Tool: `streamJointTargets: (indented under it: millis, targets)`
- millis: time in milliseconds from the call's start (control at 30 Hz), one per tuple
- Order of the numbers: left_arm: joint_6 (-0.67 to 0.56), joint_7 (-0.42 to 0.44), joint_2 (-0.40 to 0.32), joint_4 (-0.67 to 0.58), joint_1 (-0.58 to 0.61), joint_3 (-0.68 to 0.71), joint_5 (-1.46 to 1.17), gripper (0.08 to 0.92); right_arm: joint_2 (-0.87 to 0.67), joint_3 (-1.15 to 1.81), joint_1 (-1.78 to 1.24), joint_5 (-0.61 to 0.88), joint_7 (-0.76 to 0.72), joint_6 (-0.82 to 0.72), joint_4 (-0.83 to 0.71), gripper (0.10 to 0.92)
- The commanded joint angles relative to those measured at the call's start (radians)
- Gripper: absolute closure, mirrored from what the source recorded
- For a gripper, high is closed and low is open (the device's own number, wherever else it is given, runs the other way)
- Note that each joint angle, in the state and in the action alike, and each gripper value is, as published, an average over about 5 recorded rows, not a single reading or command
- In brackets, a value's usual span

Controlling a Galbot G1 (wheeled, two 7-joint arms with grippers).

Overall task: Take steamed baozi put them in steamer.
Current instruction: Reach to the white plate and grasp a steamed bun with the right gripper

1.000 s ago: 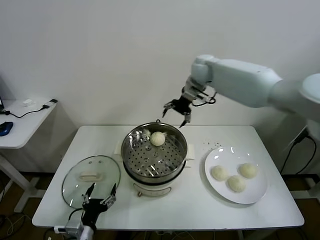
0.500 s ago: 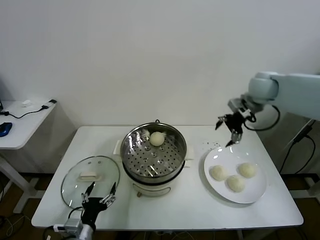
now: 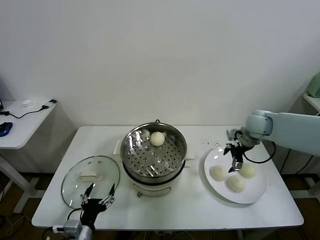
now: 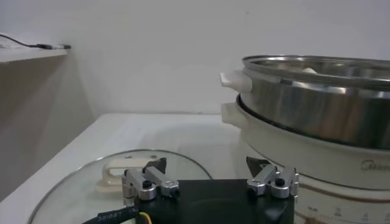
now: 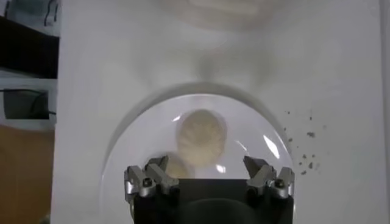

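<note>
- Right gripper point(image 3: 233, 159): jaws spread wide, empty, poised over the white plate point(image 3: 252, 192) among its buns.
- Steamed baozi, three on the plate point(image 3: 218, 173) (clustered, near one another); a fourth point(image 3: 157, 138) lies on the perforated tray at the far side of the steamer point(image 3: 154, 156).
- Left gripper point(image 3: 99, 194): open, empty, parked at the table's near edge beside the glass lid point(image 3: 91, 179).
- Table point(image 3: 195, 206): white, bears all items.

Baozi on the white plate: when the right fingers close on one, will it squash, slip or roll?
The baozi look like soft dough, so a hard pinch would probably dent them. Their smooth, rounded tops may slip or roll on the plate. The open right gripper hangs just above.
</note>
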Motion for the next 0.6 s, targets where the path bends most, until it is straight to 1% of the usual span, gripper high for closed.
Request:
streamJointTargets:
  millis: [33, 367, 433, 600]
  targets:
    - [-0.001, 0.0, 0.0, 0.002, 0.004, 0.0, 0.001, 0.177, 0.011, 0.135, -0.185, -0.043, 0.027, -0.06, -0.078, 0.203]
    - [-0.005, 0.0, 0.002, -0.006, 0.013, -0.003, 0.001, 0.177, 0.031, 0.201, -0.261, -0.067, 0.041, -0.065, -0.095, 0.205]
    - [-0.005, 0.0, 0.002, -0.007, 0.014, -0.003, 0.0, 0.177, 0.032, 0.205, -0.264, -0.078, 0.048, -0.068, -0.094, 0.223]
    - [-0.004, -0.001, 0.001, -0.011, 0.013, -0.002, 0.0, 0.177, 0.028, 0.223, -0.266, -0.094, 0.061, -0.074, -0.091, 0.325]
